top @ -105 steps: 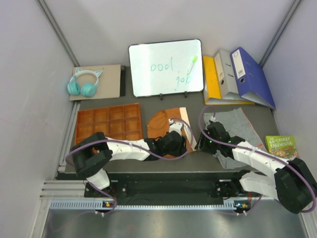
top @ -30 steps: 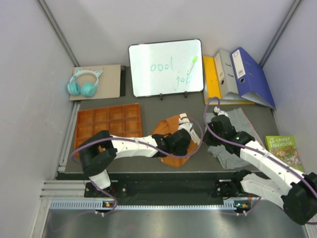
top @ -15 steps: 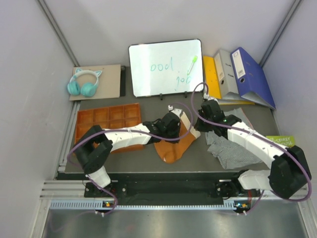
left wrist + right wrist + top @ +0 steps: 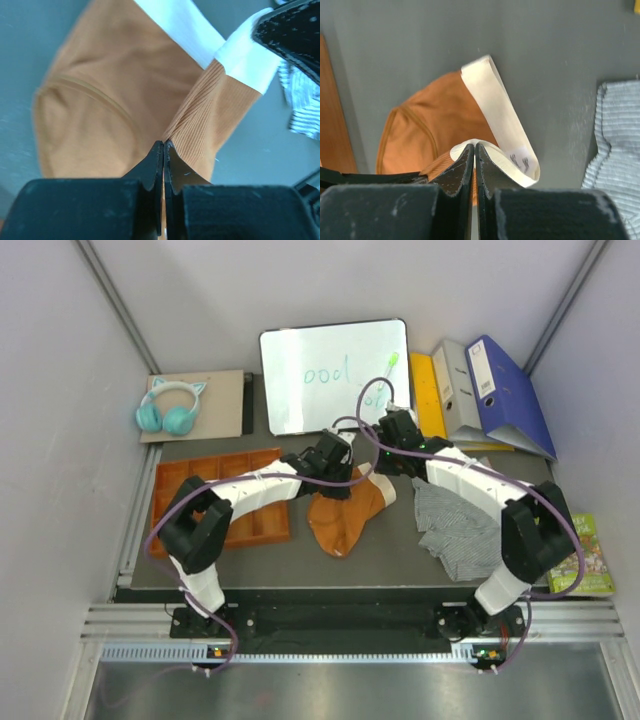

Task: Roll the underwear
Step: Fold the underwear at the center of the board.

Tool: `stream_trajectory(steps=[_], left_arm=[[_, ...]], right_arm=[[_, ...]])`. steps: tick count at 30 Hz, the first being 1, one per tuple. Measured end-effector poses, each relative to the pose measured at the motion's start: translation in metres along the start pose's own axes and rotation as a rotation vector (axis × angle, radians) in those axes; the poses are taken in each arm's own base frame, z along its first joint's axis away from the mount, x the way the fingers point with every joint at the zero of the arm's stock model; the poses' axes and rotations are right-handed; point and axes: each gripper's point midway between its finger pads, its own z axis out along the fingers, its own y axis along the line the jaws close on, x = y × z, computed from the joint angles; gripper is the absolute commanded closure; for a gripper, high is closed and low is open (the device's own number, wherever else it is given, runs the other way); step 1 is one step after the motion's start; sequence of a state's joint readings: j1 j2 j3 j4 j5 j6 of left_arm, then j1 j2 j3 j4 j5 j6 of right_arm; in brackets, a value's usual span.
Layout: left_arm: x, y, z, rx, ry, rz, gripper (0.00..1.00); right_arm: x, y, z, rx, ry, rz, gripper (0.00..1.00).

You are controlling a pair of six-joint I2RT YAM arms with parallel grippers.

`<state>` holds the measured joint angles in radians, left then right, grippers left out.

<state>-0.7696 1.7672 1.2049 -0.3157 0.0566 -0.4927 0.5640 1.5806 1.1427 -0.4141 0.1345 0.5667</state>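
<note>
Pulled backward, briefs [image 4: 345, 515] sit pinched in fully closed left jaws and right jaws.

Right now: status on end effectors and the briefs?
Left end effector shut on orange briefs, body fabric. Right end effector shut on their cream waistband. Striped boxers alongside, not touching.

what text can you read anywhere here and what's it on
"ood" and "jo", roughly, green handwriting on the whiteboard, second word partly hidden
the tag in the waistband of the briefs: print too blurred to read
labels on the binders: too small
cover of the green book: too small
</note>
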Motion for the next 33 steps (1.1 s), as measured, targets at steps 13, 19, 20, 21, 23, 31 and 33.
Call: stream_trajectory(steps=[13,19,20,21,23,31,33], left_arm=[[-0.028,0.038,0.02,-0.06,0.027,0.021,1.0],[-0.034,0.054,0.023,-0.085,0.036,0.021,1.0],[-0.034,0.056,0.024,-0.087,0.038,0.022,1.0],[-0.036,0.057,0.025,-0.088,0.037,0.024,1.0],[-0.038,0.059,0.028,-0.092,0.04,0.028,1.0],[-0.042,0.067,0.031,-0.12,0.039,0.05,1.0],[-0.044,0.068,0.031,-0.126,0.035,0.058,1.0]], right_arm=[[-0.03,0.018,0.042,0.038,0.0,-0.046,1.0],[-0.031,0.017,0.055,0.056,0.019,-0.049,1.0],[-0.031,0.018,0.057,0.057,0.02,-0.05,1.0],[-0.032,0.018,0.059,0.057,0.019,-0.05,1.0],[-0.034,0.018,0.061,0.059,0.02,-0.05,1.0],[-0.035,0.014,0.067,0.068,0.028,-0.045,1.0],[-0.036,0.013,0.067,0.068,0.026,-0.044,1.0]])
